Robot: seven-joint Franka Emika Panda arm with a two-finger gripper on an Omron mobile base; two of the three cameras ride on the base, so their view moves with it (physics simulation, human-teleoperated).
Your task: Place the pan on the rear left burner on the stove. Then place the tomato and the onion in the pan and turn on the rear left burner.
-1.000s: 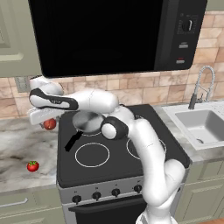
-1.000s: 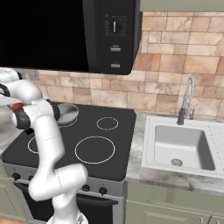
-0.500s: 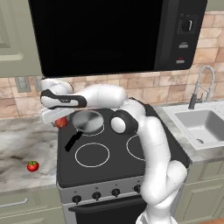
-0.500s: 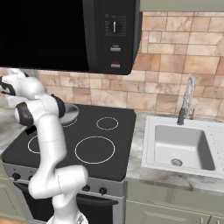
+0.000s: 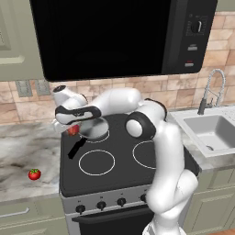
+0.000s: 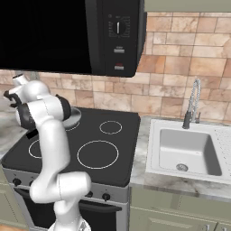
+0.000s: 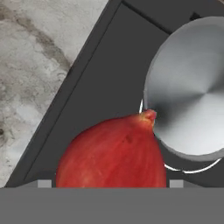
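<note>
While the arm reaches across the cooktop, I start at the far left: the tomato (image 5: 34, 174), with its green stem, sits alone on the marble desk (image 5: 27, 151), well apart from the stove (image 5: 114, 160). Moving right, the onion (image 5: 73, 130) hangs at the stove's left edge, just beside the pan. From the hand camera the onion (image 7: 113, 151) sits right at the pincer, looming over black glass with the pan (image 7: 190, 89) close on its right. The pincer (image 5: 69, 125) stands wide apart, and I judge it is clamped around the onion, since the ball rides up with the hand and not on the glass; the fingers themselves I cannot make out.

Next comes the pan (image 5: 95, 129), already resting on the rear left burner (image 7: 192, 168), whose white ring peeks out from under its rim, with the black handle (image 5: 75, 148) pointing toward the front left. So the first step looks done, and the onion is the step in hand.

What follows, I reckon, is a short carry to the right until the onion is above the pan's floor, then a lowering and a release. Let go too early and it could roll off the rim onto the glass. The tomato and the knobs (image 5: 101, 205) along the front panel wait after that.
</note>
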